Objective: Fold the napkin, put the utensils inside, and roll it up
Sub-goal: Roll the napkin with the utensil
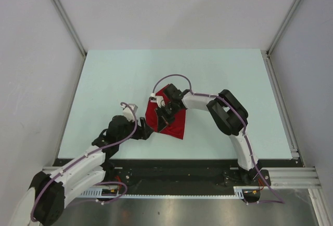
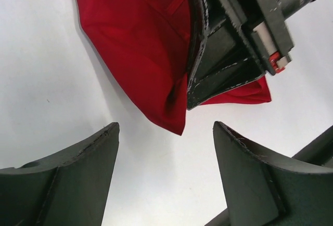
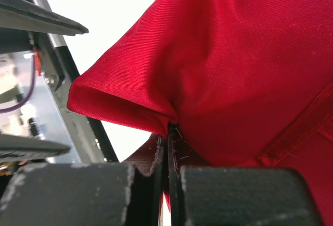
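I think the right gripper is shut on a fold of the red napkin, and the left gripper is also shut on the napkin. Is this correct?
Not quite. The left gripper is open and holds nothing: the left wrist view shows the napkin just ahead of its spread fingers, untouched. The right gripper is indeed shut on a fold of it.

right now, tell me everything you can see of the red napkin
The napkin is plain, bright red, thin cloth with a stitched hem, bunched into a rough wedge near the middle of the pale table. The right gripper is shut on a pinch of its edge, drawing soft creases, and part of it looks lifted. One pointed corner aims toward the open left gripper, which does not touch it.
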Robot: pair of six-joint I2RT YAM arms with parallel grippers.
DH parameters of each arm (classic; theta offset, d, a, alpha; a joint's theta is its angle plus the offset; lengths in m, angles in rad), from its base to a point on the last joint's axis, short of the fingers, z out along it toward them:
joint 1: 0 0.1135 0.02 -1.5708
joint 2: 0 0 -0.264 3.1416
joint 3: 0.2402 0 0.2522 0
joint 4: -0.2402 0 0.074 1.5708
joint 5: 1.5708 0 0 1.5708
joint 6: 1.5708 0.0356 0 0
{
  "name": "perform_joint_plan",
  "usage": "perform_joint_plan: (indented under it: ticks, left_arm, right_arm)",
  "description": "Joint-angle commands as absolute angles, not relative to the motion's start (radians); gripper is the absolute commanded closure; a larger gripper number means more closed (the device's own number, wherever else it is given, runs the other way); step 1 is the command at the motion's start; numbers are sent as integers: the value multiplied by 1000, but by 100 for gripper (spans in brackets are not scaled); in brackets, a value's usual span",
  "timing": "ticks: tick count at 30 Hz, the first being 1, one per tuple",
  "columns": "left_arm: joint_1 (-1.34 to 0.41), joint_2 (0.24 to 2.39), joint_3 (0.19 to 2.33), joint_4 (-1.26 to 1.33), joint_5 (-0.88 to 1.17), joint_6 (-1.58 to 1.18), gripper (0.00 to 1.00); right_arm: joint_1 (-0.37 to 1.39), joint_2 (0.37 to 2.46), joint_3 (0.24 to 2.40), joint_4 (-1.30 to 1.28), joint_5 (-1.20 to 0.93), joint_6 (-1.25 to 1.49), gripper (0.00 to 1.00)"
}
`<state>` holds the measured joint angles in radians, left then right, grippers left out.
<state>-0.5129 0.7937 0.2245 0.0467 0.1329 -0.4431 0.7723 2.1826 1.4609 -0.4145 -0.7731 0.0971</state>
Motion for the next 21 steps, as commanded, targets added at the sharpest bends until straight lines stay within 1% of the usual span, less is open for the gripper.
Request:
perform_joint_plan:
  ticks: [1, 4, 9, 13, 14, 21]
  left_arm:
    - [-522, 847, 268, 109, 144, -426, 24]
    - [-528, 844, 281, 123, 114, -408, 24]
    - [-529, 819, 293, 199, 89, -351, 21]
    - [-532, 900, 322, 230, 149, -356, 21]
    - [-534, 932, 327, 229, 155, -350, 23]
    - [-574, 905, 298, 271, 182, -318, 28]
  right_arm:
    - [755, 2273, 1448, -541, -733, 86, 100]
    - [738, 2290, 1456, -548, -756, 90, 100]
    - [713, 2313, 1463, -555, -787, 100, 100]
    - [695, 2333, 1471, -563, -808, 106, 100]
    - [689, 2339, 1473, -563, -821, 107, 100]
    - [664, 2376, 1486, -561, -850, 117, 100]
